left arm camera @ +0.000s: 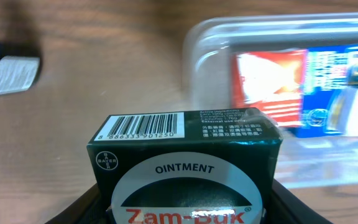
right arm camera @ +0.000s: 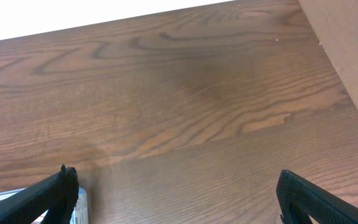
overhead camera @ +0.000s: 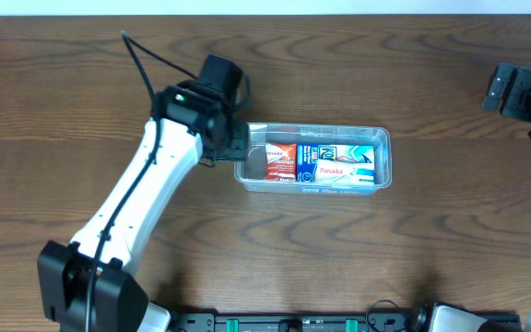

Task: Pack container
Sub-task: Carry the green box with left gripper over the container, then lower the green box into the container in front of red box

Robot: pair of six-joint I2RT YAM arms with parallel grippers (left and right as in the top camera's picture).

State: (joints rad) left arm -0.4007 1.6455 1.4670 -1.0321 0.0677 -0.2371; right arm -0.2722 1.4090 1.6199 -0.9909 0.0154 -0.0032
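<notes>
Wood-grain counter (overhead camera: 431, 240) bore the scene. Left gripper (overhead camera: 236, 148), the nearer, clamped on an ointment box (left arm camera: 185, 168), sat at the left end of the container (overhead camera: 383, 157), whose long axis ran left–right mid-counter. Right gripper (right arm camera: 178, 186), fingers apart and empty, stood well away.

Dark wood-grain table (overhead camera: 413, 249), clear plastic container (overhead camera: 384, 159) resting on it just off centre toward 3 o'clock, long side running 9 to 3, small dark item with white label (left arm camera: 14, 74) at 10 o'clock in the left wrist view, blurred
</notes>
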